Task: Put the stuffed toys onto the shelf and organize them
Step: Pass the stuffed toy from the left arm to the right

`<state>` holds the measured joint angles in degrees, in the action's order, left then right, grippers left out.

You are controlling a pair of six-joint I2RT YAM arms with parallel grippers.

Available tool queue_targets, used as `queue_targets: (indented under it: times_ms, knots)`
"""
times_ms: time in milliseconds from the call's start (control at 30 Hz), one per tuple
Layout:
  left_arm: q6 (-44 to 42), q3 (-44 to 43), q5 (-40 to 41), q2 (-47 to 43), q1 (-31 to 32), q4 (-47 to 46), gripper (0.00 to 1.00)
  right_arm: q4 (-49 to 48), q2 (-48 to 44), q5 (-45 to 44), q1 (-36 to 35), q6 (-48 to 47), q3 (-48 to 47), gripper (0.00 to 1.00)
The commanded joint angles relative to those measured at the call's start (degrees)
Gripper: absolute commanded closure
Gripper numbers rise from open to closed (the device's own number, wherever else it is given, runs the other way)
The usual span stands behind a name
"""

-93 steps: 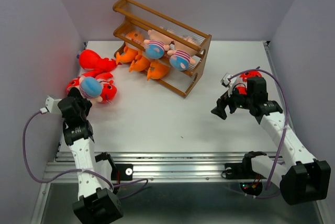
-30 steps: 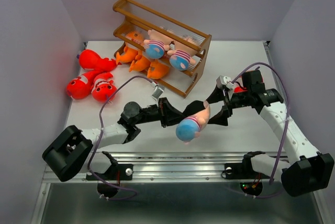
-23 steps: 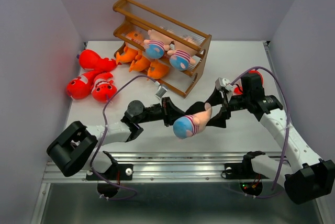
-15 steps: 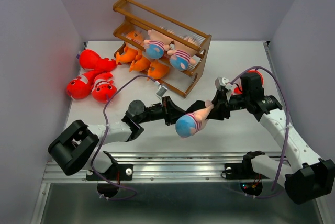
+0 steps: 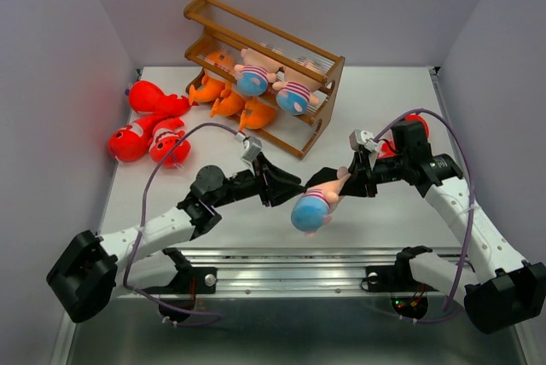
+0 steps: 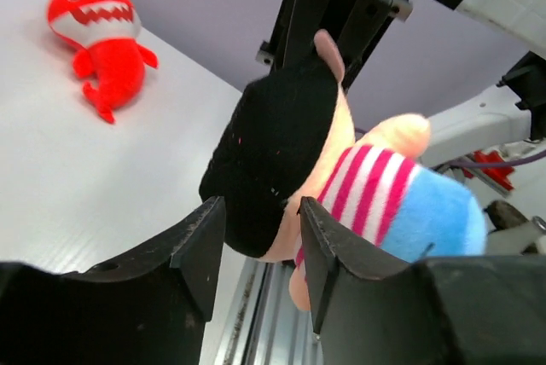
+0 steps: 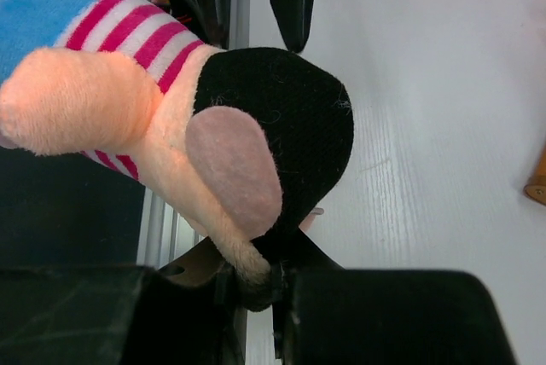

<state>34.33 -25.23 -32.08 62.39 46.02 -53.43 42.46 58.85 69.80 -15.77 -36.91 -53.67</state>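
Note:
A small doll (image 5: 310, 208) with black hair, a red-white striped shirt and blue trousers hangs above the table near its front edge. My right gripper (image 5: 341, 182) is shut on its black head (image 7: 281, 126), pinched between my right gripper's (image 7: 256, 284) jaws. My left gripper (image 5: 292, 186) stands open just left of the doll, its fingers (image 6: 205, 237) apart just short of the head (image 6: 273, 143) without pressing it. The wooden shelf (image 5: 328, 71) at the back holds orange fish (image 5: 226, 102) and two dolls (image 5: 252, 80).
Three red sharks (image 5: 149, 130) lie at the table's left edge. Another red shark (image 5: 413, 121) lies behind the right arm, also seen in the left wrist view as the red shark (image 6: 98, 37). A metal rail (image 5: 281, 258) runs along the near edge.
The right gripper has closed on the doll's head. The left gripper has opened and let go of the doll, drawing back a little to the left.

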Motion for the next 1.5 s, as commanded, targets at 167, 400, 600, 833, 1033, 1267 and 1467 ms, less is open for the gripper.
queue_targets:
  times_ms: [167, 400, 600, 833, 1033, 1267, 1467]
  knots:
    - [-11.56, -1.66, 14.58, -16.76, 0.03, 22.04, 0.01, 7.37, -0.05, -7.13, -0.58, -3.96, -3.46, 0.99]
    - [-14.81, -3.15, 20.12, -25.47, 0.03, 35.38, 0.01, 9.66, -0.84, -15.46, -0.58, -3.53, -3.63, 0.99]
    - [-15.87, -5.35, 23.72, -28.02, 0.03, 42.78, 0.01, 11.95, -0.23, -27.23, -0.58, -4.58, -3.55, 0.99]
    - [-17.10, -7.37, 23.03, -27.59, 0.03, 47.80, 0.01, 11.42, 1.62, -36.04, -0.58, -2.82, -2.32, 0.99]
    - [-17.36, -7.11, 17.93, -23.46, 0.38, 47.37, 0.01, 10.63, 4.25, -42.20, -0.58, -1.24, -2.67, 0.99]
    - [-18.68, -7.99, 20.73, -16.61, 5.21, 46.84, 0.01, 11.24, 5.49, -44.93, -0.58, -0.54, -2.58, 0.99]
    - [-19.12, -8.16, 26.62, -10.89, 11.36, 45.70, 0.01, 10.98, 5.84, -44.67, -0.58, 0.52, -2.32, 0.99]
